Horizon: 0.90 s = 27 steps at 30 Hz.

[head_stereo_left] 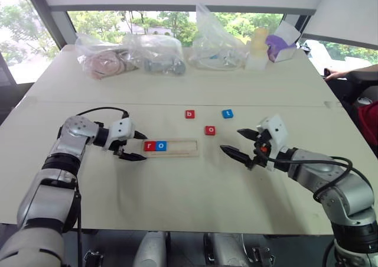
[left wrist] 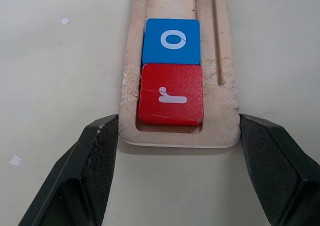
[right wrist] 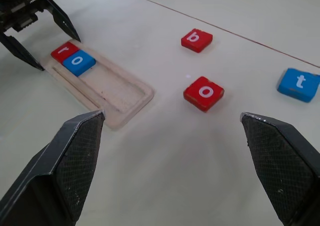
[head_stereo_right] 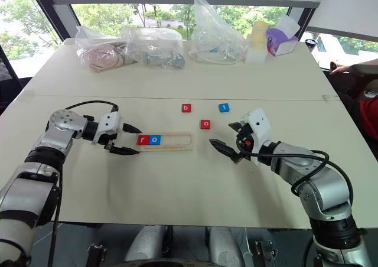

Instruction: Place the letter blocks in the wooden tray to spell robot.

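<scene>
The wooden tray [head_stereo_left: 180, 147] lies mid-table. At its left end sit a red r block [head_stereo_left: 149, 146] and, touching it, a blue o block [head_stereo_left: 161, 145]. My left gripper [head_stereo_left: 139, 146] stands open at that end, one finger on each side of the tray's tip, holding nothing. Loose on the table beyond the tray's right end are a red b block [head_stereo_left: 189, 114], a red o block [head_stereo_left: 210, 130] and a blue t block [head_stereo_left: 227, 113]. My right gripper [head_stereo_left: 231, 141] is open and empty, just right of the tray and nearer than the red o.
Clear plastic bags [head_stereo_left: 155, 54] and a tissue box [head_stereo_left: 282, 45] line the table's far edge. A person's arm [head_stereo_left: 348, 73] rests at the far right. A seam [head_stereo_left: 177, 104] crosses the table behind the blocks.
</scene>
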{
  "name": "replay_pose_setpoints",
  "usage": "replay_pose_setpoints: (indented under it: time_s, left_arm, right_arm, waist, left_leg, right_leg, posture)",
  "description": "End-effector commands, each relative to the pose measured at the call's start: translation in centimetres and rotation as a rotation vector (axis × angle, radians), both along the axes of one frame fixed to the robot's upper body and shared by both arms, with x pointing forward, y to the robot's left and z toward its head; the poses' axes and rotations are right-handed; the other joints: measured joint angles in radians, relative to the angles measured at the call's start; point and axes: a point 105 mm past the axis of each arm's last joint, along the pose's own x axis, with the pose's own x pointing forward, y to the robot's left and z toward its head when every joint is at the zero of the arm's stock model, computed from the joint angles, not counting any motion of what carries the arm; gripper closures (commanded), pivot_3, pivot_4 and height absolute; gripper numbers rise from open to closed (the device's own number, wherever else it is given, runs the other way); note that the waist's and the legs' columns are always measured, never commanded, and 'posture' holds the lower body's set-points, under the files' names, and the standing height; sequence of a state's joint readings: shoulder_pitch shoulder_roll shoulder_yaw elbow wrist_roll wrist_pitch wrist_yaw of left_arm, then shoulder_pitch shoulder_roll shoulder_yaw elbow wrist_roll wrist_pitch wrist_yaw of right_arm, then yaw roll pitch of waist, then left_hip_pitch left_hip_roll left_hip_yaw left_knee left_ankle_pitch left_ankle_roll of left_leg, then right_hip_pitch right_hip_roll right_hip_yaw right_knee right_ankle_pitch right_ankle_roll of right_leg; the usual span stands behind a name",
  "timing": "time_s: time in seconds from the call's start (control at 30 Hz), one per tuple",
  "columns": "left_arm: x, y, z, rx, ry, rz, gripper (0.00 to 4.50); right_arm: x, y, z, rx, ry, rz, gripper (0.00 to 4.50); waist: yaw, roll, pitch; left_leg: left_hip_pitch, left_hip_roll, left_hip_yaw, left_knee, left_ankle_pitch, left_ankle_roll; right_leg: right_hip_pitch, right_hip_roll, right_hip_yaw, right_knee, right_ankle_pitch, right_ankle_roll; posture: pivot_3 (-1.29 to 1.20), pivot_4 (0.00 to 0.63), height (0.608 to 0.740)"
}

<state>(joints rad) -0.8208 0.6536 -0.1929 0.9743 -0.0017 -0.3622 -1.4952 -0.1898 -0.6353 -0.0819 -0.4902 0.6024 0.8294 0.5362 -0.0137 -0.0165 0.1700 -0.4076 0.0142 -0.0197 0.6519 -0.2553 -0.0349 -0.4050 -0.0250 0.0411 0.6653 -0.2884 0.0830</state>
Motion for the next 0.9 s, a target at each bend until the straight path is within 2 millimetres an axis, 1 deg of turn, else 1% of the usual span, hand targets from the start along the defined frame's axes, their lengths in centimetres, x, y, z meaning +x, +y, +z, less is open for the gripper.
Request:
replay_pose_setpoints:
  time_s: [0.03,0.13,0.23,0.3,0.4,0.5,0.57,0.63,0.7,0.73,0.77,0.87,0.9]
  left_arm:
    - [-0.2,0.3,-0.7,0.027,0.027,0.001,0.04]
    - [0.3,0.4,-0.6,0.016,-0.025,0.035,0.04]
    - [0.4,0.9,-0.1,-0.007,-0.038,0.063,0.04]
    - [0.5,1.6,0.6,-0.033,-0.033,0.096,0.04]
    - [0.1,3.3,1.8,-0.043,-0.005,0.138,0.04]
    - [-1.3,5.2,2.8,-0.012,0.032,0.149,0.04]
    - [-2.5,5.8,3.0,-0.002,0.071,0.144,0.04]
    - [-3.8,6.2,2.8,0.022,0.110,0.141,0.04]
    - [-5.4,6.7,3.2,0.043,0.153,0.152,0.04]
    - [-5.9,6.7,3.7,0.040,0.173,0.164,0.04]
    - [-5.9,6.6,5.0,-0.005,0.180,0.195,0.04]
    - [-4.4,5.6,9.2,-0.192,0.131,0.327,0.04]
    - [-3.8,5.3,10.4,-0.261,0.102,0.375,0.04]
  right_arm:
    - [-0.3,0.4,1.1,0.009,-0.056,0.011,0.00]
    - [-0.4,0.5,1.0,0.010,-0.051,0.013,0.00]
    - [-0.3,0.6,1.0,0.013,-0.046,0.013,0.00]
    - [-0.1,0.6,1.1,0.024,-0.040,0.010,0.00]
    - [0.6,0.9,1.5,0.054,-0.015,-0.010,0.00]
    - [1.4,2.8,2.4,0.106,0.017,0.005,0.00]
    - [1.8,3.9,2.7,0.119,0.032,0.026,0.00]
    - [2.3,4.5,3.0,0.126,0.038,0.035,0.00]
    - [3.1,5.1,3.3,0.123,0.042,0.035,0.00]
    - [3.6,5.5,3.3,0.108,0.047,0.025,0.00]
    - [4.6,6.2,3.2,0.090,0.056,0.004,0.00]
    - [7.2,8.3,2.7,0.054,0.087,-0.068,0.00]
    - [8.1,8.9,2.2,0.033,0.100,-0.101,0.00]
  waist:
    - [-0.001,0.000,0.000]
    - [-0.001,0.000,0.000]
    - [0.001,0.000,0.000]
    - [0.000,0.000,0.000]
    - [-0.011,-0.001,0.000]
    - [-0.031,-0.001,0.001]
    - [-0.032,-0.001,0.001]
    - [-0.028,-0.001,0.001]
    - [-0.030,-0.001,0.001]
    - [-0.030,-0.001,0.001]
    - [-0.030,-0.001,0.001]
    - [-0.025,-0.002,0.002]
    - [-0.026,-0.003,0.002]
  left_leg:
    - [0.000,0.000,0.000,0.000,0.000,0.000]
    - [0.000,0.000,0.000,-0.001,0.000,0.000]
    - [0.000,0.000,-0.001,0.000,0.000,0.000]
    - [0.000,0.000,-0.001,0.000,0.000,0.000]
    - [0.000,0.001,-0.001,0.000,0.000,0.001]
    - [0.000,0.003,-0.001,-0.001,0.000,0.001]
    - [0.000,0.004,-0.002,-0.002,0.000,0.001]
    - [0.000,0.004,-0.002,-0.003,0.000,0.001]
    - [-0.001,0.004,-0.003,-0.003,0.000,0.001]
    - [-0.001,0.003,-0.002,-0.003,0.000,0.001]
    - [-0.001,0.003,-0.002,-0.003,0.000,0.001]
    - [-0.001,0.003,-0.002,-0.001,0.001,0.001]
    - [-0.001,0.002,-0.003,-0.001,0.002,0.003]
  right_leg:
    - [0.000,0.000,0.000,0.000,0.000,0.000]
    - [0.000,0.000,0.000,0.000,0.000,0.000]
    - [0.000,0.000,0.000,0.000,0.000,0.000]
    - [0.000,0.000,0.000,0.000,0.000,0.000]
    - [0.000,0.001,0.000,0.001,0.000,0.000]
    - [-0.002,0.004,0.000,0.002,0.000,-0.001]
    - [-0.002,0.004,0.001,0.002,0.000,-0.001]
    - [-0.003,0.004,0.001,0.002,0.000,-0.002]
    - [-0.003,0.001,0.001,0.002,0.000,-0.002]
    - [-0.003,-0.001,0.001,0.002,0.000,-0.002]
    - [-0.004,-0.002,0.001,0.001,0.000,-0.002]
    - [-0.003,-0.001,0.000,0.002,0.000,-0.002]
    - [-0.003,-0.001,0.000,0.002,0.000,-0.002]
  posture:
    - [0.00,0.150,0.735]
    - [0.00,0.150,0.735]
    - [0.00,0.150,0.735]
    - [0.00,0.150,0.735]
    - [0.00,0.150,0.735]
    - [0.00,0.150,0.735]
    - [0.00,0.150,0.735]
    - [0.00,0.150,0.735]
    - [0.00,0.150,0.735]
    - [0.00,0.150,0.735]
    - [0.00,0.150,0.735]
    - [0.00,0.150,0.735]
    - [0.00,0.150,0.735]
